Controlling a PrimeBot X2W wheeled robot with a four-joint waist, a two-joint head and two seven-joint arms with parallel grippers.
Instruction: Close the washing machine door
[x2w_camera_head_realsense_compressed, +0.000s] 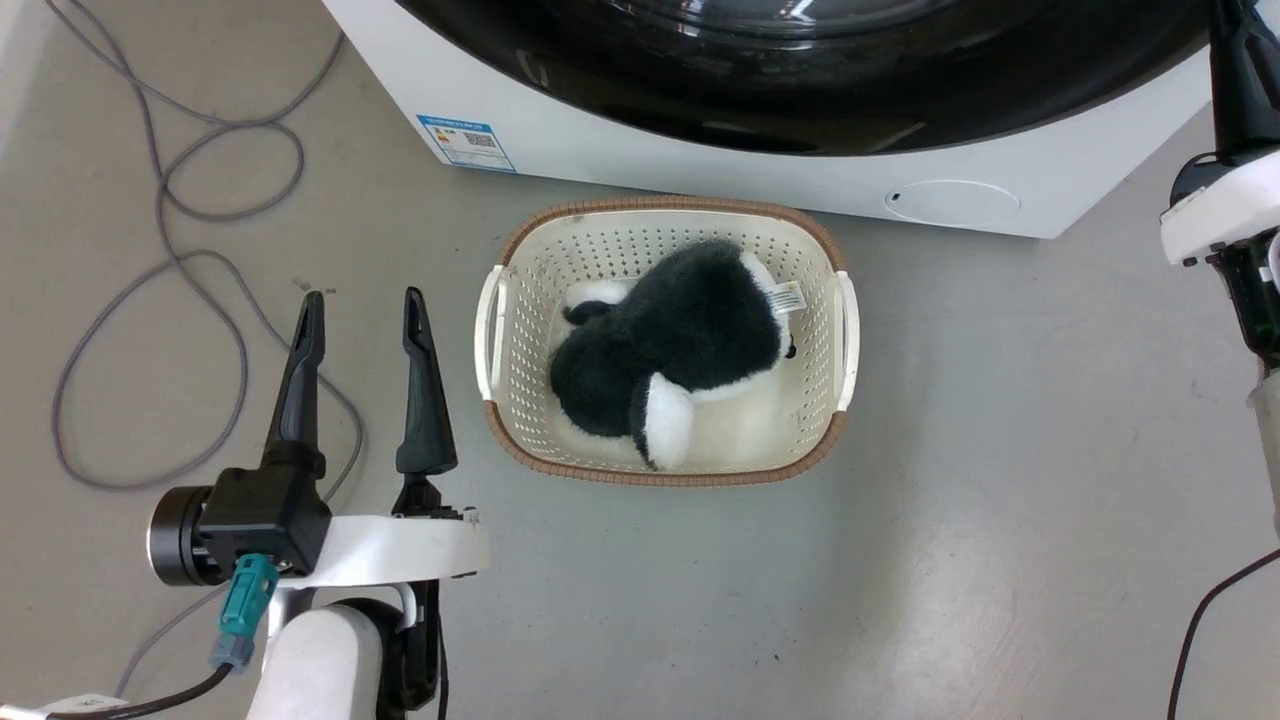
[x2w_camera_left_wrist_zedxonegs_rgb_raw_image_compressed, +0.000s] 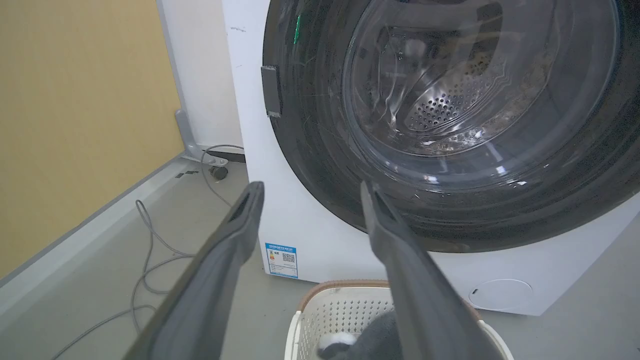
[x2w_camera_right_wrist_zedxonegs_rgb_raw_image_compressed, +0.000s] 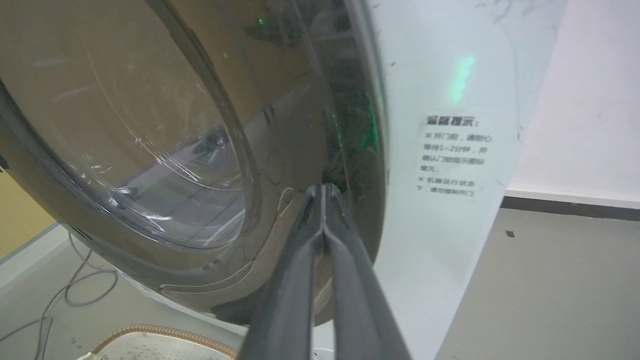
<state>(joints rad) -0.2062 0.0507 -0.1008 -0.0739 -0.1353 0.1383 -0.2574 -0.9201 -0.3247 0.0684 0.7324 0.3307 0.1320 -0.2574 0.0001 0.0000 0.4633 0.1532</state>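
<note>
The washing machine (x2w_camera_head_realsense_compressed: 620, 150) is a white box at the top of the head view, with a blue label (x2w_camera_head_realsense_compressed: 465, 142) low on its front. Its glossy black door (x2w_camera_left_wrist_zedxonegs_rgb_raw_image_compressed: 450, 125) with the clear domed window lies flat against the white front (x2w_camera_left_wrist_zedxonegs_rgb_raw_image_compressed: 310, 235), and I see no gap. My left gripper (x2w_camera_head_realsense_compressed: 363, 295) hovers open and empty over the floor left of the basket, fingers aimed toward the machine (x2w_camera_left_wrist_zedxonegs_rgb_raw_image_compressed: 312, 186). My right gripper (x2w_camera_right_wrist_zedxonegs_rgb_raw_image_compressed: 324, 187) is shut with nothing between its fingers. Its tips sit at the right edge of the door (x2w_camera_right_wrist_zedxonegs_rgb_raw_image_compressed: 150, 125), beside the white front (x2w_camera_right_wrist_zedxonegs_rgb_raw_image_compressed: 450, 150).
A cream perforated basket (x2w_camera_head_realsense_compressed: 520, 300) with a brown rim stands on the floor just before the machine and holds a black-and-white plush toy (x2w_camera_head_realsense_compressed: 680, 350). Grey cables (x2w_camera_head_realsense_compressed: 180, 250) loop across the floor at the left. A yellow wall (x2w_camera_left_wrist_zedxonegs_rgb_raw_image_compressed: 75, 100) rises left of the machine.
</note>
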